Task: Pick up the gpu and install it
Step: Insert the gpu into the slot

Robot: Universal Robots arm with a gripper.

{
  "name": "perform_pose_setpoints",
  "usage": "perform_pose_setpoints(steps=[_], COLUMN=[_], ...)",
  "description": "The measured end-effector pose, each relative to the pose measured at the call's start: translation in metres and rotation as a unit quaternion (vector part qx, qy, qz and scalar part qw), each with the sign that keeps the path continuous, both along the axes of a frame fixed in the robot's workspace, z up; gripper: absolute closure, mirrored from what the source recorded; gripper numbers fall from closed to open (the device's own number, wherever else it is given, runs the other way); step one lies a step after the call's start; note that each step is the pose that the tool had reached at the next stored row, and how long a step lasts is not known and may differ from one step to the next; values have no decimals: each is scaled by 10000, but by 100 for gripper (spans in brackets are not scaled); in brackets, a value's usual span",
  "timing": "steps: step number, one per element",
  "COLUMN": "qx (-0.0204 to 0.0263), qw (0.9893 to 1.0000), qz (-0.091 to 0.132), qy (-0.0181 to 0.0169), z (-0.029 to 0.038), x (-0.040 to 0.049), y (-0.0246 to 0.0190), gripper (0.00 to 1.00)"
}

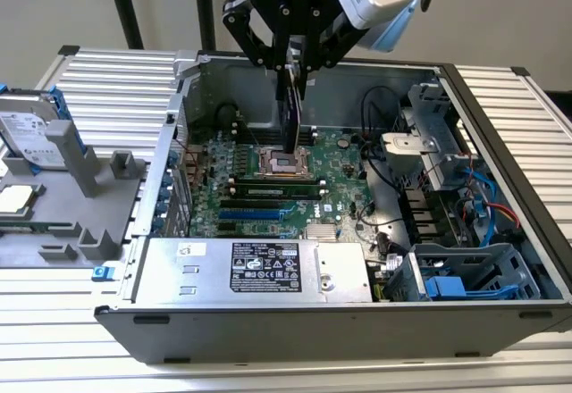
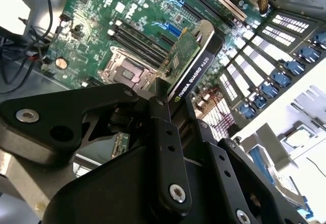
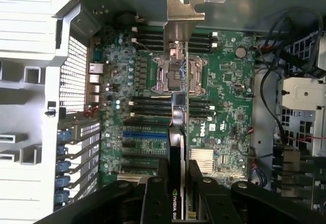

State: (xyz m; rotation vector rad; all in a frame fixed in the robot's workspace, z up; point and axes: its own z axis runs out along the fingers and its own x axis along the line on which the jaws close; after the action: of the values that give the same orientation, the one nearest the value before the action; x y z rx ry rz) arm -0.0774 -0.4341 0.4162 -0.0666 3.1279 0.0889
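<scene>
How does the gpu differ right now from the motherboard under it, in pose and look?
Pose: the gpu hangs on edge, clamped in the gripper; the motherboard lies flat in the case. Size: the gpu is a small card, the motherboard far larger. Look: the gpu carries a black cover and silver bracket; the motherboard is bare, socket and slots exposed. Both are green circuit boards.

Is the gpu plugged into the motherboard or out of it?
Out. The gripper holds the gpu on edge above the motherboard, over the processor socket, not in any slot.
</scene>
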Motion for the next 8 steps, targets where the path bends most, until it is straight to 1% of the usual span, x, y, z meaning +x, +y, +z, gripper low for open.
perform_pose_setpoints(steps=[8], qx=[0], qw=[9999], qz=[165], qy=[0], z=[3], x=[0], y=[0], gripper=[100])
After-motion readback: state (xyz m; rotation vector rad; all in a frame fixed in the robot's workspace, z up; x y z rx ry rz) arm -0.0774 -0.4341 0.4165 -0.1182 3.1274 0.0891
